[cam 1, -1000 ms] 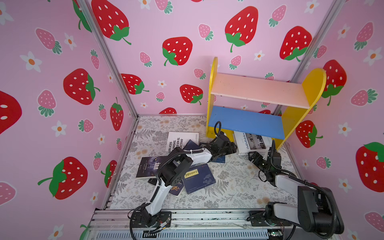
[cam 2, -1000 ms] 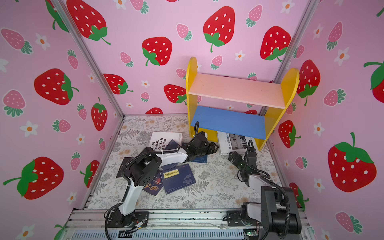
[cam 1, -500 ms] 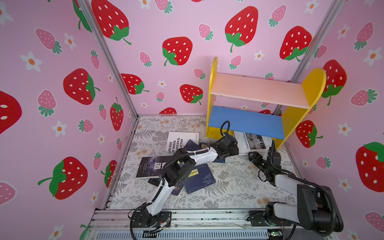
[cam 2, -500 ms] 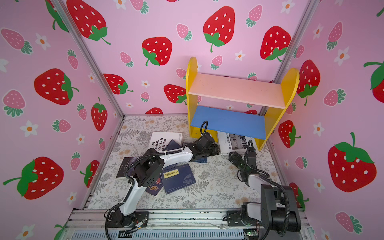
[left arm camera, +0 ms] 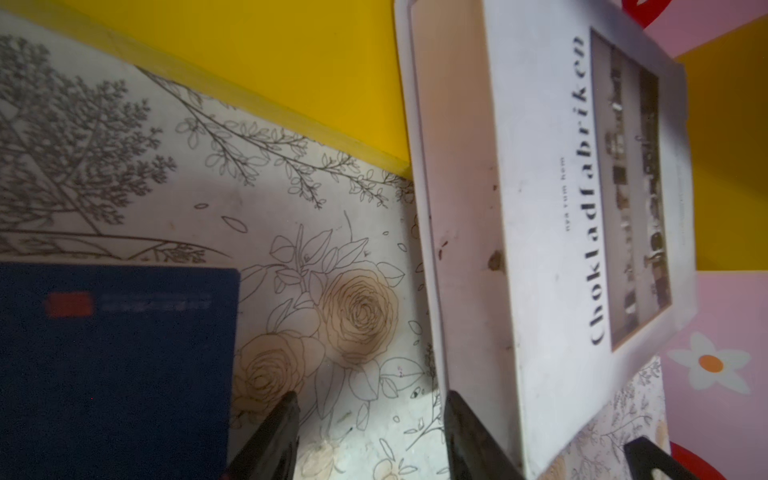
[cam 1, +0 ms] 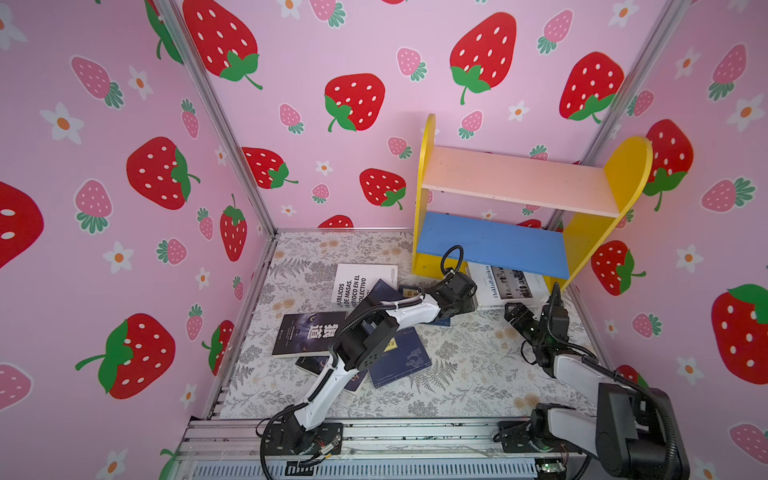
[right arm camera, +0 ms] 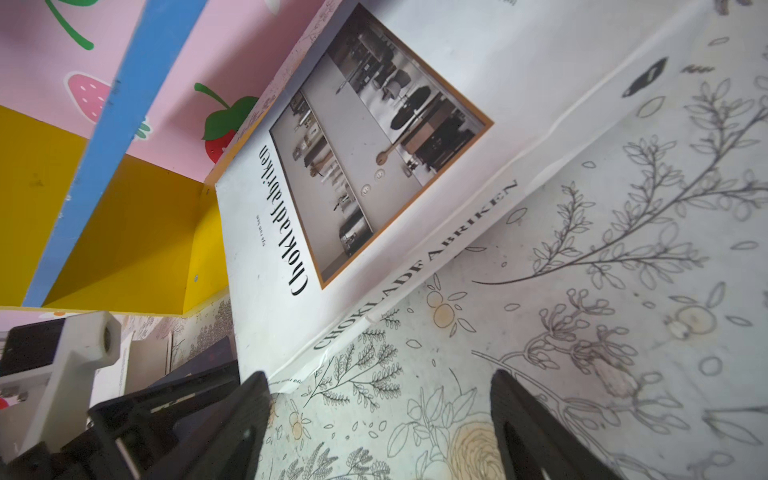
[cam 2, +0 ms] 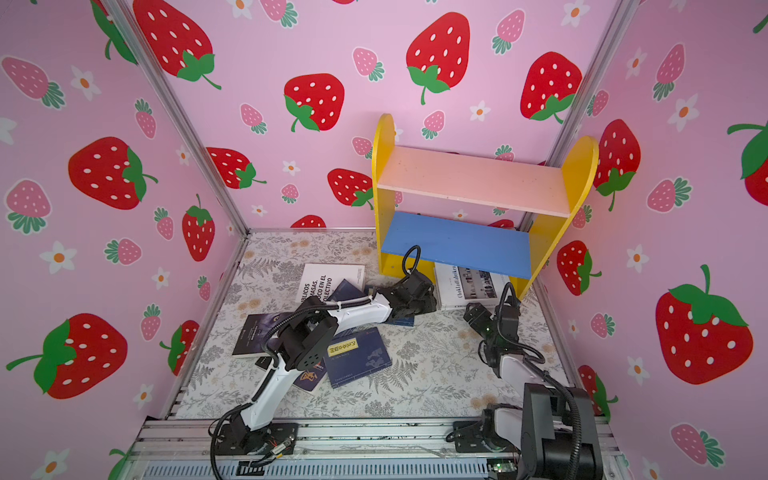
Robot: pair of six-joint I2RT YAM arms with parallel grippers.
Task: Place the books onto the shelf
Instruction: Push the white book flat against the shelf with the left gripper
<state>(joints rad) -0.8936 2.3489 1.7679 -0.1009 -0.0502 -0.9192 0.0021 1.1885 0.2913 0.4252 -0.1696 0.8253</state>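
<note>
Since the small yellow-sided wooden shelf [cam 1: 515, 183] at upper right is sitting bare, you're just starting: all the thin books [cam 1: 309, 334] are lying on the floral mat [cam 1: 469, 374] mid-frame. Left gripper [left arm camera: 372, 399] and right gripper [right arm camera: 378, 376] are hanging spread, empty, beside the white Chokladfabriken book [cam 1: 505, 286].

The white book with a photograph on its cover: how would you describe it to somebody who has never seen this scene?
Find the shelf with yellow sides at the back right of the floor. A white book lies at its foot, partly under the blue board. Unlike the other white book further left, its cover shows a photograph beside the title Chokladfabriken.
</note>
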